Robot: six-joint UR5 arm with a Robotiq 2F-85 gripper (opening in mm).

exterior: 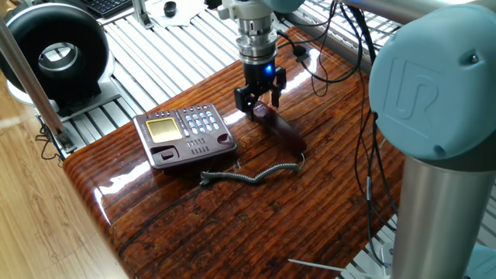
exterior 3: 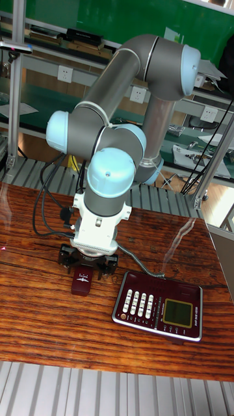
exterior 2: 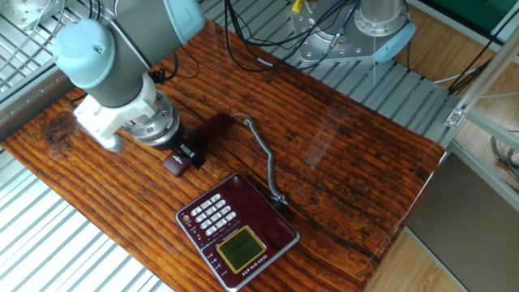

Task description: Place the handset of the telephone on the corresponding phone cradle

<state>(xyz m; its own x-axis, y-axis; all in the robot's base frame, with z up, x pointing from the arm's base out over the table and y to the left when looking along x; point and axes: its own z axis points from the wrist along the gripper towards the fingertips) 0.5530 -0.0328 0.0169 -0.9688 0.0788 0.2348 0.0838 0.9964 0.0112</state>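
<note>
The handset [exterior: 283, 132] lies flat on the wooden table, to the right of the telephone [exterior: 184, 133], and its grey coiled cord [exterior: 249, 175] curls toward the base. In the other fixed view the arm hides only part of the handset; the rest shows. The phone cradle [exterior 2: 272, 217] is the bare maroon strip beside the keypad and screen. My gripper [exterior: 258, 101] hangs just over the handset's far end. It is open, one finger on each side of that end, as the tall fixed view shows [exterior 3: 88, 263].
A black ring-shaped device [exterior: 58, 54] stands at the back left, off the table. Black cables [exterior: 310, 56] trail over the table's far edge. My arm's large grey-blue joint [exterior: 434, 116] fills the right foreground. My arm's base [exterior 2: 381, 28] sits beyond the table.
</note>
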